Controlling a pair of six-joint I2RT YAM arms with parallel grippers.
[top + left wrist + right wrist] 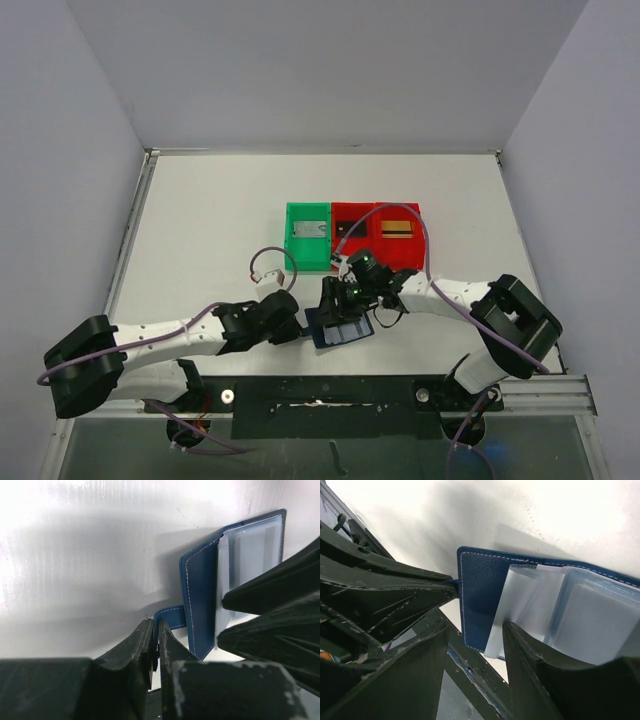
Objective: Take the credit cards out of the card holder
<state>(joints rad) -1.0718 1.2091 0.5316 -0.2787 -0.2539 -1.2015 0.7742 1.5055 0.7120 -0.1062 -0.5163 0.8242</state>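
left tool (156, 626) clamps holder's (200, 595) tab (167, 616); right tool (476, 630) (jaws apart) straddles its clear pockets (580, 615), probing; next, pinch anything inside.

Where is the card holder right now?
Top view: the card holder lies open on the table near the front edge, centre, before the red trays, with the left gripper at its left edge and the right gripper over it.

navy card holder (480, 590), white stitching (461, 595), green tray (308, 263), red trays (402, 259)
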